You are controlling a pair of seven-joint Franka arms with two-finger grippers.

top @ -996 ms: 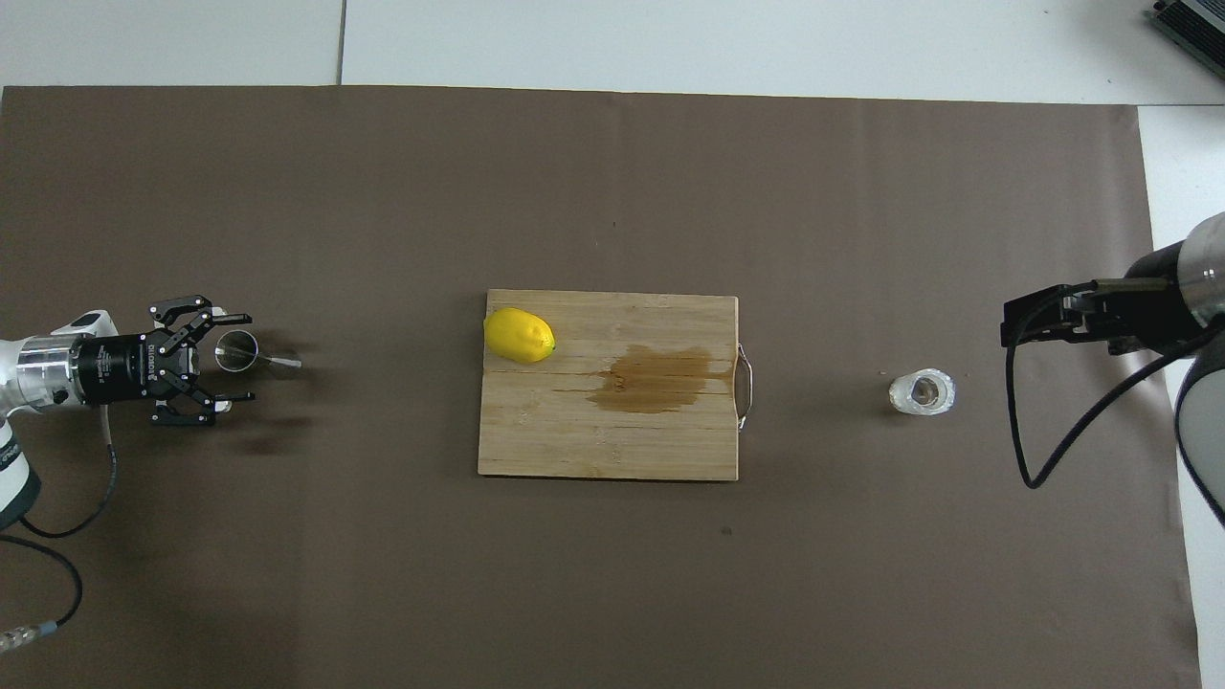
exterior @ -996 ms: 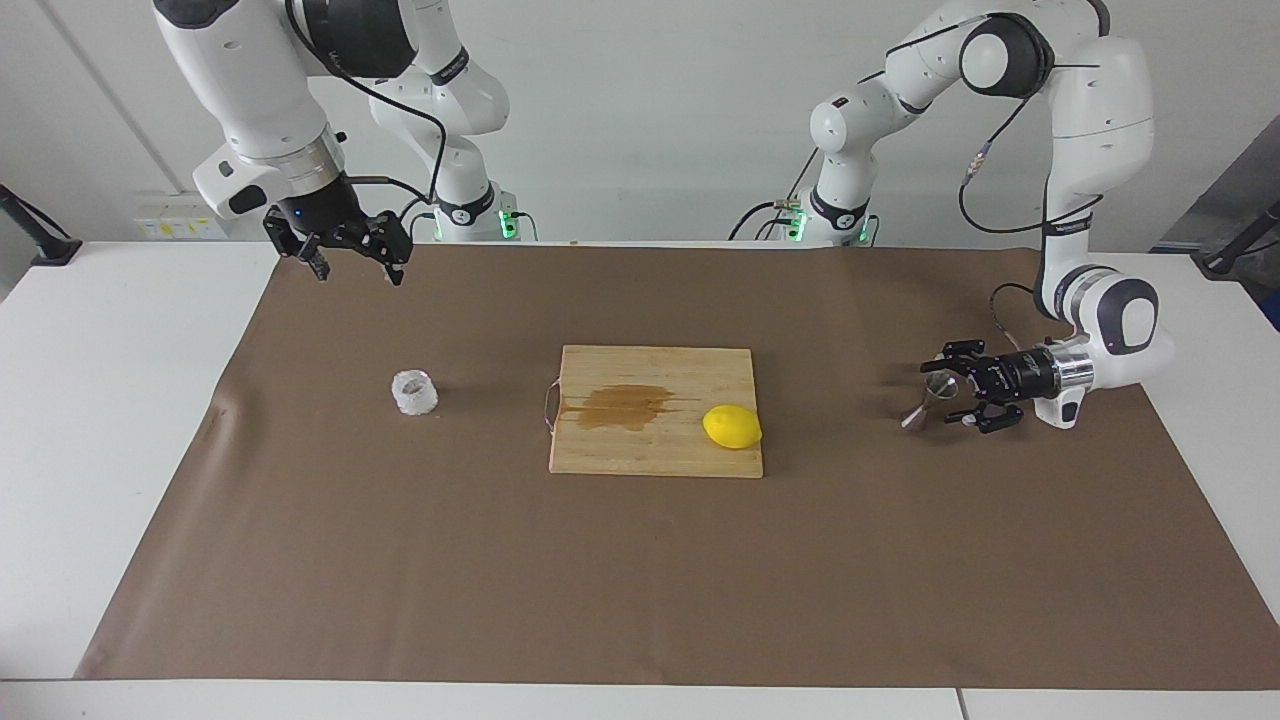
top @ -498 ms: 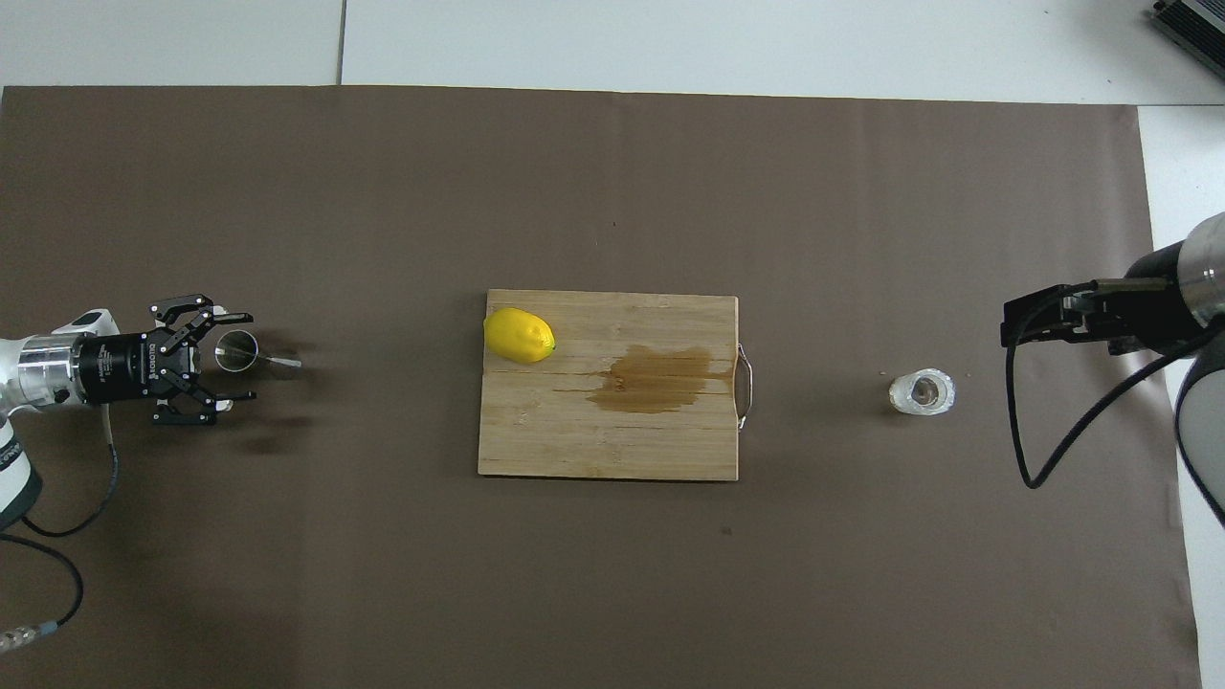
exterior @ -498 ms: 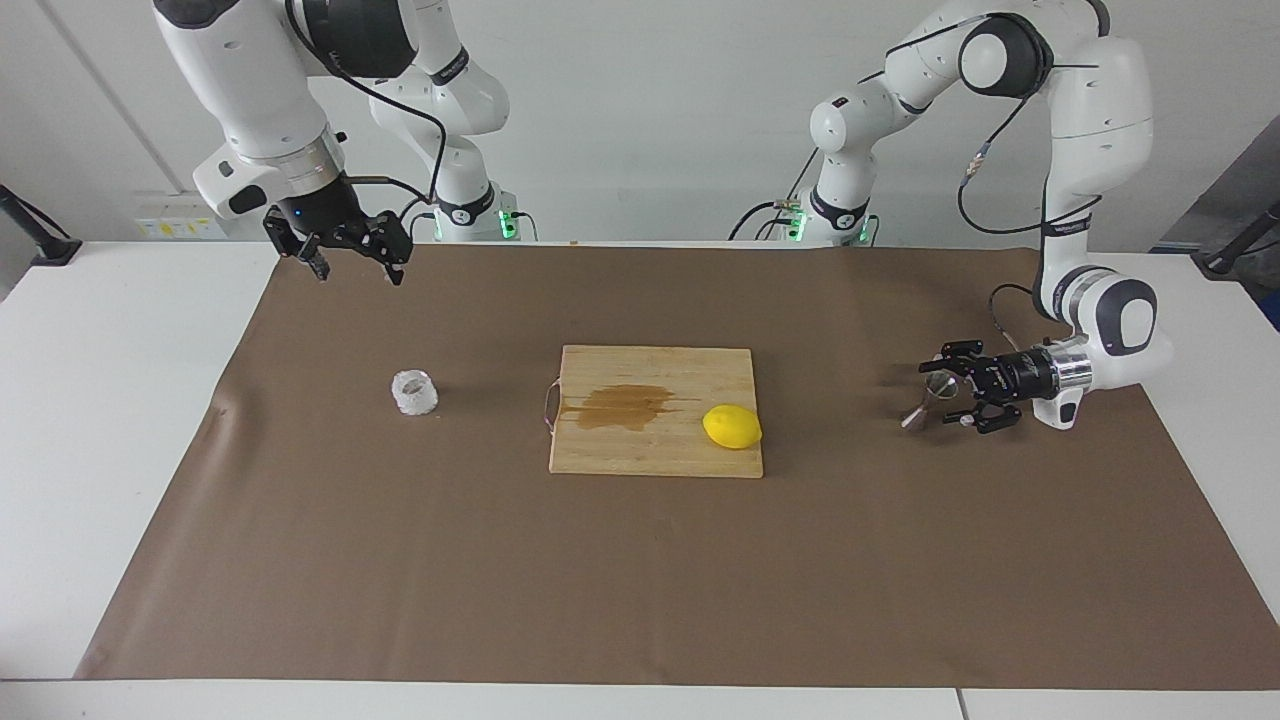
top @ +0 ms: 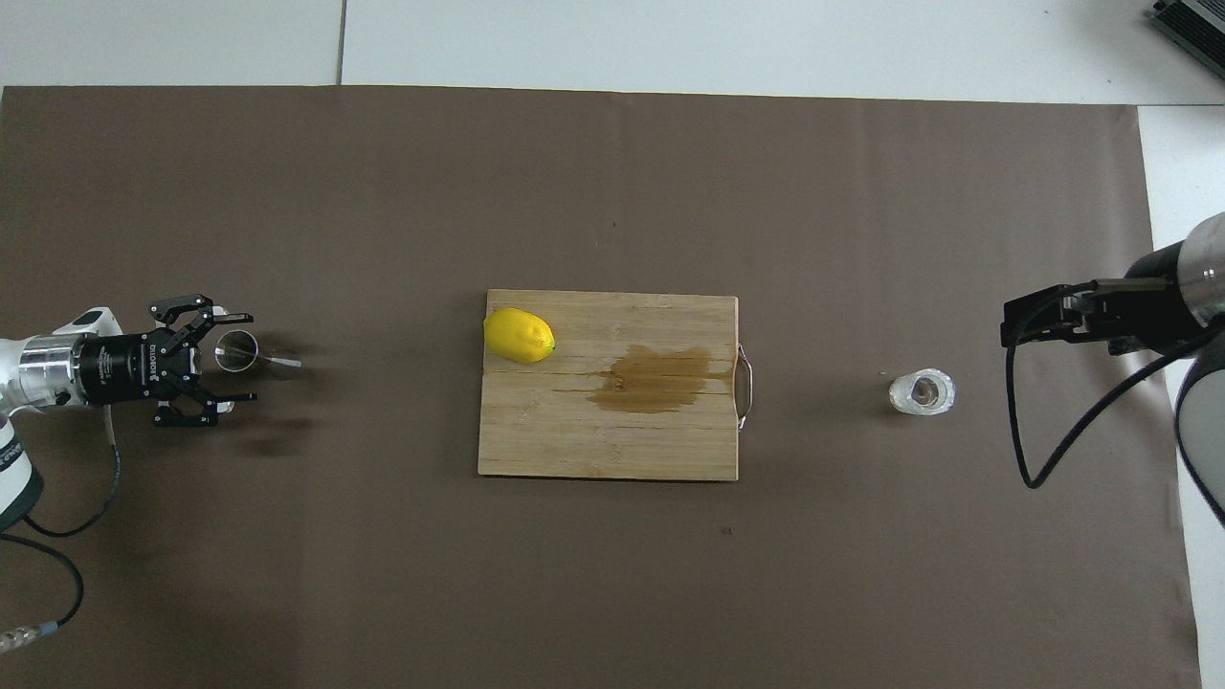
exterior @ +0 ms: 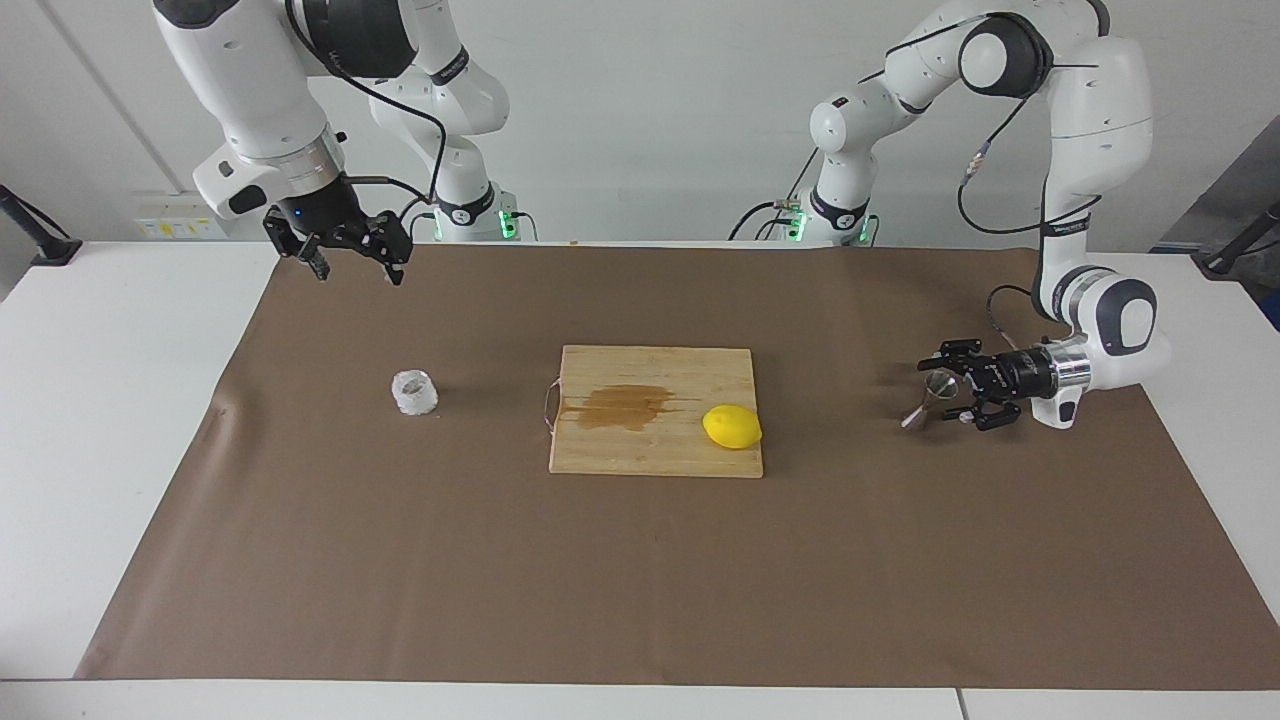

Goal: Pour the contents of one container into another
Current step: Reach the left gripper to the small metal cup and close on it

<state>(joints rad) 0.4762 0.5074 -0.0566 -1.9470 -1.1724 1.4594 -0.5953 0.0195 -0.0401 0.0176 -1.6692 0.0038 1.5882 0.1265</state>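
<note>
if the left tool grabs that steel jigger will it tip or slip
The jigger stands upright on a small foot with a narrow waist, so a sideways nudge would probably tip it. Its shiny steel wall looks slippery; a grip at the waist seems safest. It looks small and probably light. The open left tool sits beside it.

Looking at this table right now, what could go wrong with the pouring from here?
1. The open left tool sits low, level with the small hourglass-shaped steel jigger, one finger on either side. A slightly off approach might tip it.
2. The squat clear glass cup looks thick-walled; a firm squeeze from the open right tool, now raised and nearer the robots, could still crack it.
3. The cup and jigger stand at the two ends of the table, with the wooden cutting board and yellow lemon between, so carrying may spill.
</note>
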